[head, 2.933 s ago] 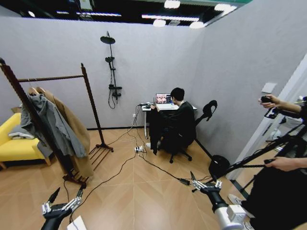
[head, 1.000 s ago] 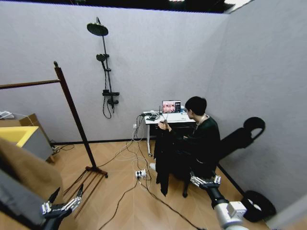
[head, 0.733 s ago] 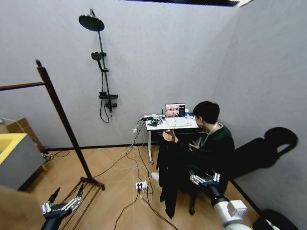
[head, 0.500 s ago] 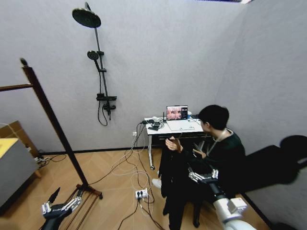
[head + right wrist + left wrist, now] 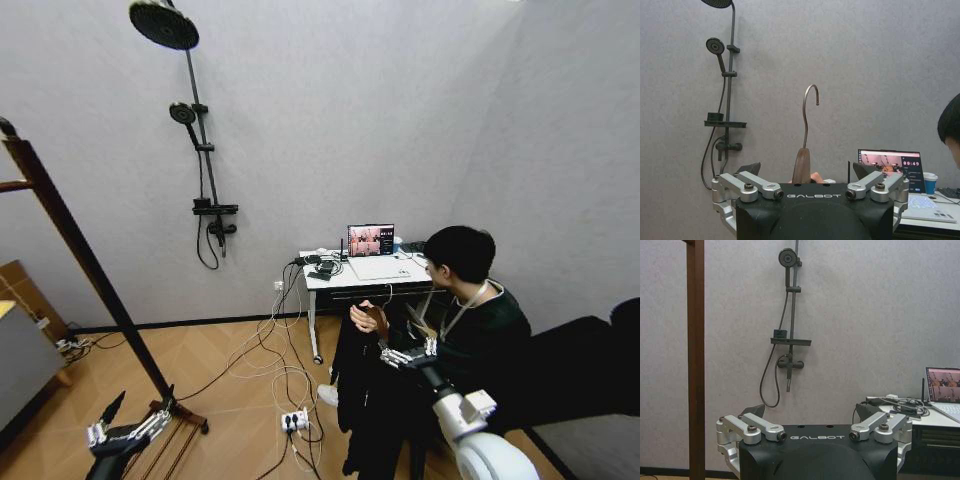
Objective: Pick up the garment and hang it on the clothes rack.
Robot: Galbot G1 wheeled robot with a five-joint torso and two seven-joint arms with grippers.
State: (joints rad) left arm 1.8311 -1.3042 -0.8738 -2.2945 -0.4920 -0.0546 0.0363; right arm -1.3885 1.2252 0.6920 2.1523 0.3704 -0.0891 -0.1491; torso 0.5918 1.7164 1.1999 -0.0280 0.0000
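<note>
Garment (image 5: 362, 395), held up by a person's hand (image 5: 368, 318), hangs just beyond the right pincer (image 5: 404, 353), spread wide.

Black GALBOT-marked wrist housings; silver screwed finger links; white forearm.

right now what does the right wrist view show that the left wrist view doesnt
Right wrist view: the garment's hanger hook rising between the right end effector's open fingers, a person's hand just behind the hanger, and a blue cup by the laptop.

Left wrist view: the clothes rack's upright and the left end effector, open with nothing between its fingers.

Both: the grey wall, the shower fixture and the laptop on the white desk.
</note>
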